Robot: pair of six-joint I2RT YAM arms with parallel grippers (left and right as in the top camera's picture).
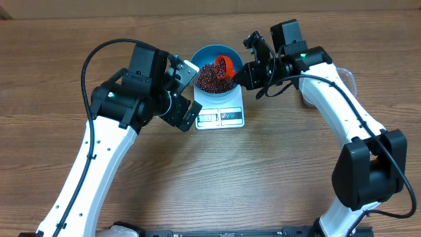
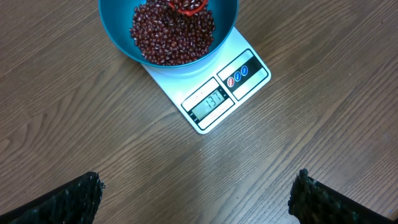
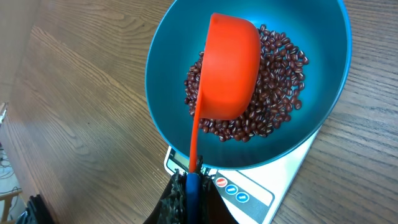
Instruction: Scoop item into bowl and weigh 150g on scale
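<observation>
A teal bowl (image 1: 200, 52) stands on the white scale (image 1: 220, 117), with a heap of dark red-brown beans (image 1: 212, 78) in it. My right gripper (image 3: 191, 193) is shut on the blue-tipped handle of an orange scoop (image 3: 230, 68). The scoop is turned with its mouth to the left, over the beans (image 3: 277, 81) inside the bowl (image 3: 180, 37). My left gripper (image 2: 198, 199) hangs open above bare wood, to the left of the scale (image 2: 249, 81), with nothing between its fingertips (image 2: 81, 199). The scale's display (image 2: 211, 99) looks like it reads 137.
A clear plastic tub (image 1: 348, 79) peeks out behind my right arm at the right. My left arm (image 1: 131, 99) stands close to the left of the bowl and scale. Wooden table (image 1: 263, 178) lies all around.
</observation>
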